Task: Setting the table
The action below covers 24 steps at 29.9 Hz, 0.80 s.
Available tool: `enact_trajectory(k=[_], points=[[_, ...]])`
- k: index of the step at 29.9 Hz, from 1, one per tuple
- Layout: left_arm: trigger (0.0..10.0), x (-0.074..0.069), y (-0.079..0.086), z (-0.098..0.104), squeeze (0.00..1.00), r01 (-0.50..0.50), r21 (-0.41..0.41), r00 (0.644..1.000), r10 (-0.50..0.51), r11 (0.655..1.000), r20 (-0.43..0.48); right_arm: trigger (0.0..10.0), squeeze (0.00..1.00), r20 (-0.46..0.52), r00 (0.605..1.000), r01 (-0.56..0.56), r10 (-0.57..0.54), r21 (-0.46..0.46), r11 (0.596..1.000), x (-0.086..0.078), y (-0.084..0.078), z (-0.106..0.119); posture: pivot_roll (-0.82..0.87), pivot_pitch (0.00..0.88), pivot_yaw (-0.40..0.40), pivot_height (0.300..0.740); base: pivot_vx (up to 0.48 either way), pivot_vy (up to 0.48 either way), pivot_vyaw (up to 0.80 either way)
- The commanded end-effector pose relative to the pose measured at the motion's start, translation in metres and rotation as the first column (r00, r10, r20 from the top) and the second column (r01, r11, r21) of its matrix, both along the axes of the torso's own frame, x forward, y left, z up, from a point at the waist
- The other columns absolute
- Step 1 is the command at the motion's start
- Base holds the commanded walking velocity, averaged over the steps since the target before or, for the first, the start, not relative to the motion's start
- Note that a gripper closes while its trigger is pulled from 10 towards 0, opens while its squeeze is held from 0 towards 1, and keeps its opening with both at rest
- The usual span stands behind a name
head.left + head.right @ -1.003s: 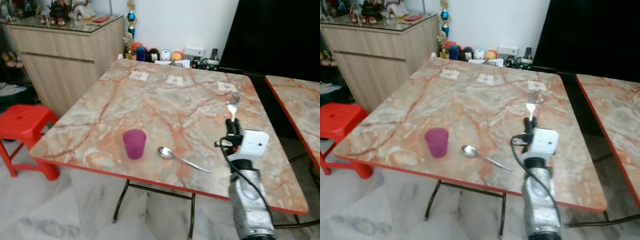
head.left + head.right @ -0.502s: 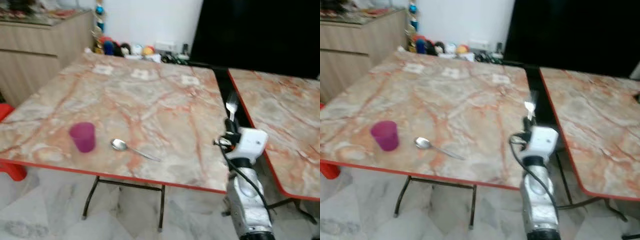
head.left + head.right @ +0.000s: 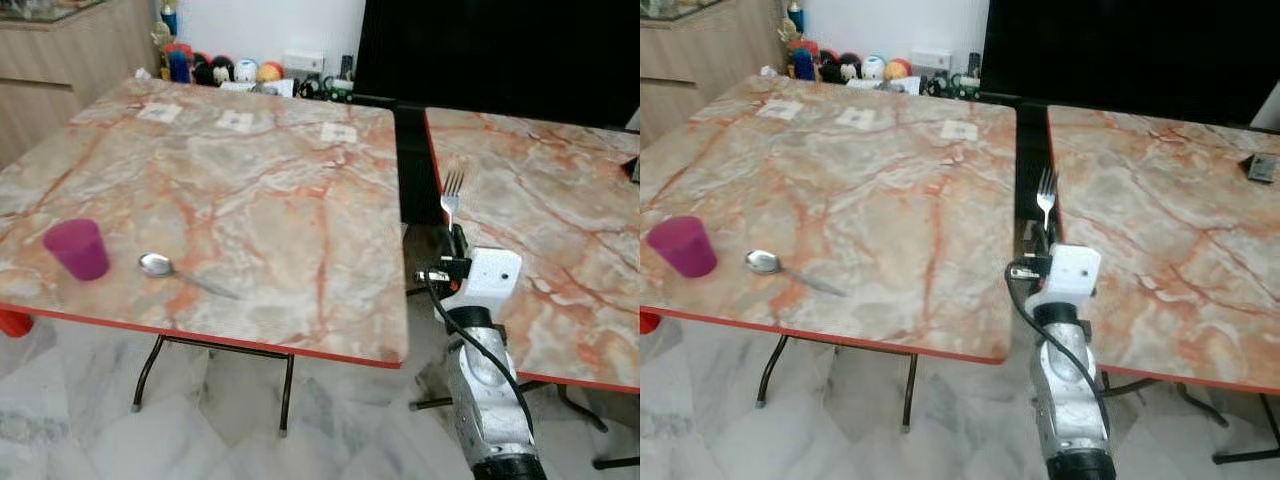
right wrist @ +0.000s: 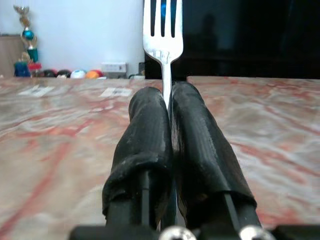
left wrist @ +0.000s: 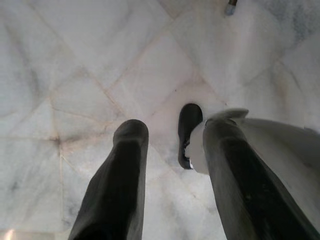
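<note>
My right end effector (image 4: 166, 107) is clenched on a slim silver metal fork (image 3: 451, 194), its 2 black fingers (image 4: 145, 135) pressed flat against either side of the handle. The fork points forward, nearly level, 4 tines at the far end, a narrow neck running back between my fingers. It is held in the air over the dark gap between 2 worktops, tines just beside the red edge of the right-hand marble-patterned worktop (image 3: 560, 220).

The left-hand square worktop with pink and orange veining (image 3: 220, 200) has a thin red rim and folding metal legs. Near its front edge sits a purple plastic cup (image 3: 76, 249), and just beside that lies a silver metal spoon (image 3: 180, 274), bowl toward the cup, apart from it. 3 small white paper squares (image 3: 236, 121) lie in a row near the far edge.

Behind the worktops a row of small colourful figurines (image 3: 215, 71) lines the white wall, next to a large black panel (image 3: 500, 50). A light wooden cabinet (image 3: 50, 40) stands at the far left. The floor is pale marbled tile (image 3: 100, 420).

My left end effector (image 5: 175, 165) hangs over that floor, fingers spread apart, gripping nothing.
</note>
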<state>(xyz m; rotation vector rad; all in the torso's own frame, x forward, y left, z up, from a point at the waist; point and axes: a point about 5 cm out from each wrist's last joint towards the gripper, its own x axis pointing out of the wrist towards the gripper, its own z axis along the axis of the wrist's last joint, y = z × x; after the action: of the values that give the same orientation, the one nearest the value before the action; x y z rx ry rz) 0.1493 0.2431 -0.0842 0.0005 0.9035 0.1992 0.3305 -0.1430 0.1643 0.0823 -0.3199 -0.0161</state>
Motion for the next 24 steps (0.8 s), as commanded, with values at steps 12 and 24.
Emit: enact_trajectory(k=[12, 24], points=[[10.0, -0.0071, -0.0098, -0.0057, 0.0, 0.013, -0.022, 0.999, -0.014, 1.0, -0.034, 10.0, 0.0, 0.001, 0.998, 0.055, -0.055, -0.008, 0.998, 0.001, -0.015, 0.0005, 0.06, 0.141, -0.046, 0.74, 0.0, -0.366, 0.0], [10.0, -0.008, -0.01, -0.006, 0.0, 0.021, -0.022, 0.999, -0.022, 1.0, -0.037, 10.0, 0.0, 0.008, 0.998, 0.064, -0.064, -0.012, 0.998, 0.0012, -0.0175, 0.0023, 0.05, 0.144, -0.046, 0.74, 0.0, -0.366, 0.0]])
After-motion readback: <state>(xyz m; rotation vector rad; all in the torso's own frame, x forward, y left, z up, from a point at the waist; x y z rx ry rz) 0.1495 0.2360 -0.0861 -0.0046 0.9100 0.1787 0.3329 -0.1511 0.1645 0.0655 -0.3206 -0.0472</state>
